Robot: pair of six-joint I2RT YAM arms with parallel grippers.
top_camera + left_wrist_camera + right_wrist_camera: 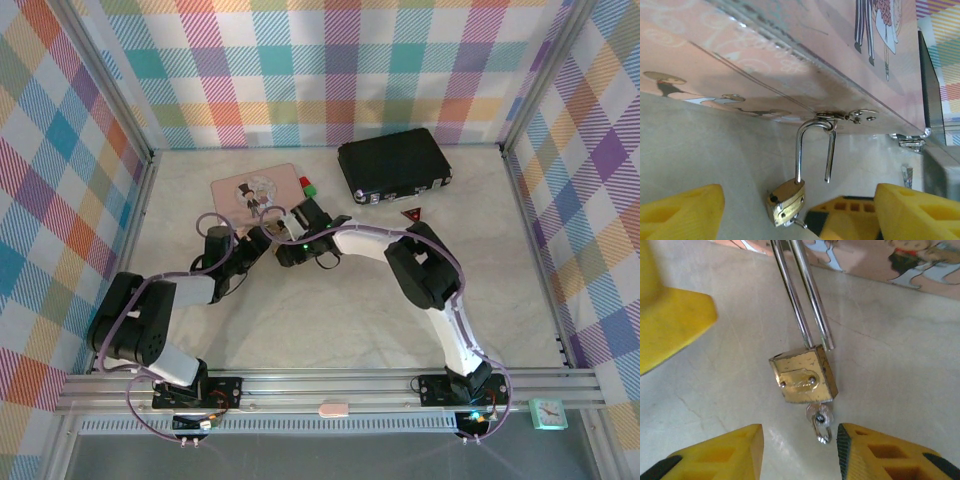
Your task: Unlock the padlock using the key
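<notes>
One brass padlock, hung by its silver shackle from the hasp on the front edge of the pink tin, body tilted, low by the pale table. Shackle open in the left wrist view: one leg seated in the body, the other ending free beside it. Key pushed into the keyhole on the underside, head and small ring sticking out. Right gripper spread, yellow fingers either side of the key, touching neither key nor lock. Left gripper spread wide, fingers flanking the padlock, apart from it. Farther back, black case near the tin, red and green cubes between the two.
</notes>
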